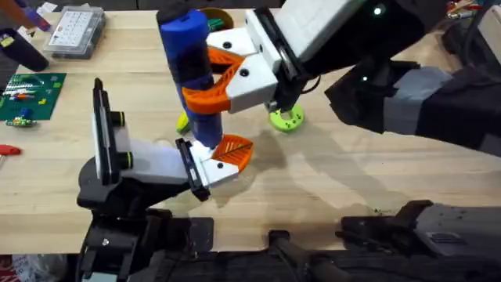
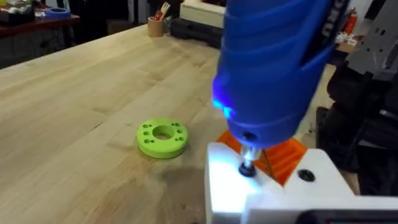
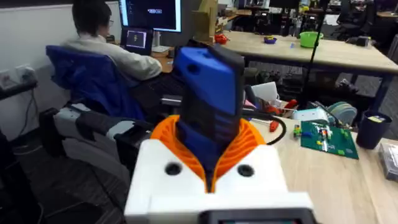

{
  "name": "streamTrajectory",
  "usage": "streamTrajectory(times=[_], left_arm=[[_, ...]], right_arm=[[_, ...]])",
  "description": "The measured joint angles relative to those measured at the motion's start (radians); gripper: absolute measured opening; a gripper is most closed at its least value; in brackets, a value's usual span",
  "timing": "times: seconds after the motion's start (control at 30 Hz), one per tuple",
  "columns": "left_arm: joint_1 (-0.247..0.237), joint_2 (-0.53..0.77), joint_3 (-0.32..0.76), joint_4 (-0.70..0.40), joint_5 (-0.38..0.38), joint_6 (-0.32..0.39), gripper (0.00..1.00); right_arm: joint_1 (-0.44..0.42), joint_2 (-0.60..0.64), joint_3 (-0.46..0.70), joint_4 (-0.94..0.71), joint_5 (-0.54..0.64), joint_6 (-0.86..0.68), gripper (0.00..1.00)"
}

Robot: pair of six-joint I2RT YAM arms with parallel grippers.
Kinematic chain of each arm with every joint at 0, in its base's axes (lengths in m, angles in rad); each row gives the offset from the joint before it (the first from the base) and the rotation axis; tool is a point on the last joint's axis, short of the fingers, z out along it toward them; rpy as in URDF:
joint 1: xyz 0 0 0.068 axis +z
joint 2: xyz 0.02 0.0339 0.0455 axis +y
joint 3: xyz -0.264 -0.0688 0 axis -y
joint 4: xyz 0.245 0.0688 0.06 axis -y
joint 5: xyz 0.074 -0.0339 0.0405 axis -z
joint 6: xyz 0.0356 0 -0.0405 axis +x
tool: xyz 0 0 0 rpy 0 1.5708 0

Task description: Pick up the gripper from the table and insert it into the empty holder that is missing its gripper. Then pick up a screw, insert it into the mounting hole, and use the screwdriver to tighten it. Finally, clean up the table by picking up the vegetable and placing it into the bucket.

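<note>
We find the right gripper (image 1: 223, 78) clamped on the blue electric screwdriver (image 1: 192, 63), which stands upright with its orange ribbed pads (image 1: 207, 100) pressed against the barrel. In the left wrist view the screwdriver's dark tip (image 2: 247, 167) bears down on the white finger piece (image 2: 273, 186), whose orange ribbed tip (image 2: 283, 155) sits just behind the bit; a blue light glows on the tool body. Overhead, that small white finger piece with its orange tip sits at the black holder bracket (image 1: 192, 168) on the white-grey body (image 1: 153, 160) of the left gripper. We see the left gripper shut at the screwdriver's tip. A lime-green disc with holes (image 1: 286, 119) lies on the wooden surface (image 1: 352, 172) near the right arm. The yellow vegetable (image 1: 182, 121) shows partly behind the screwdriver, and the orange-brown bucket (image 1: 219, 19) lies beyond it.
</note>
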Motion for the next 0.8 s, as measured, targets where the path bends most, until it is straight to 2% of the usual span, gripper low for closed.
streamTrajectory(times=[0.63,0.8], left_arm=[[0.0,0.0,0.0,0.0,0.0,0.0,0.004],[0.0,0.0,0.0,0.0,0.0,0.0,0.004]], right_arm=[[0.001,0.0,0.0,0.0,-0.008,-0.003,0.014],[0.001,0.007,0.001,0.049,-0.014,0.019,0.014]])
